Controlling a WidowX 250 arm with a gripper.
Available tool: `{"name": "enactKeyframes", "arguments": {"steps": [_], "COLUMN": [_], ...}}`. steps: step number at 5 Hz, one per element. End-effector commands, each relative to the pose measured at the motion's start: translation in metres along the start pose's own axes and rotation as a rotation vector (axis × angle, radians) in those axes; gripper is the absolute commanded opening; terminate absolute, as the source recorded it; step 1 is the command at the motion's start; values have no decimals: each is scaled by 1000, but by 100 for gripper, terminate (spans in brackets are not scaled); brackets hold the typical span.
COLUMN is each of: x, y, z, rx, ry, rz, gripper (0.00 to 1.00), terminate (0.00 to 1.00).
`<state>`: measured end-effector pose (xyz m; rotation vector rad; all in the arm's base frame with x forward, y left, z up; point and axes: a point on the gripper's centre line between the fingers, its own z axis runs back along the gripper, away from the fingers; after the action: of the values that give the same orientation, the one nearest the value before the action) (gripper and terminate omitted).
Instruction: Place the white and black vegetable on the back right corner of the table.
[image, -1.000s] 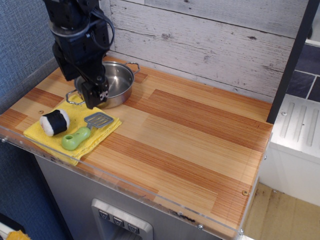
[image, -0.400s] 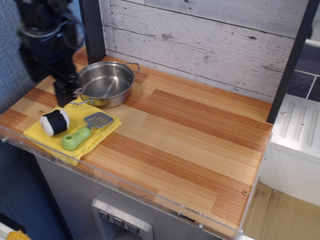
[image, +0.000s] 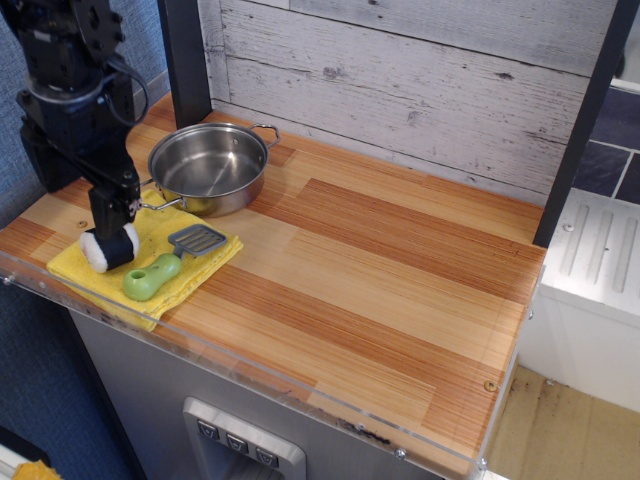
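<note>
Now down low at the front left of the striped wooden plank table (image: 380, 270), right over the little white and black vegetable roll (image: 108, 250). Moved across from above the shiny round steel pan (image: 208, 165) a second ago, then dropped to the roll just now. Black robot claw (image: 112, 222) touching or almost touching the top of the roll, hiding part of its dark band. Hard to say if the claw is open or closed from this side; cannot tell, since the fingers blend into the dark middle of the roll. Not lifted yet: still lying on the yellow cloth (image: 190, 275), next to the grey spatula with the fat green handle (image: 165, 265).

Means the reaching part looks about done and the grabbing part comes next. Long way to go after that, because the back right corner sits far off, over by the dark post (image: 580, 120) and the white board wall (image: 420, 80). Soft and squishy by the look of it, so probably easy to pinch. Could snag the cloth too if pinched too low.
</note>
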<state>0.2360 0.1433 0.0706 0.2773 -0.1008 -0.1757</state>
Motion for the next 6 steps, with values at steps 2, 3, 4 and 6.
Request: {"name": "enactKeyframes", "arguments": {"steps": [2, 3, 4, 6], "x": [12, 9, 2, -4], "y": [-14, -8, 4, 12], "z": [-22, -23, -25, -30], "rx": [-21, -8, 14, 28], "ry": [25, 40, 53, 65], "rz": [-18, 0, 40, 54], "gripper": [100, 100, 100, 0], "terminate": [0, 0, 0, 0]}}
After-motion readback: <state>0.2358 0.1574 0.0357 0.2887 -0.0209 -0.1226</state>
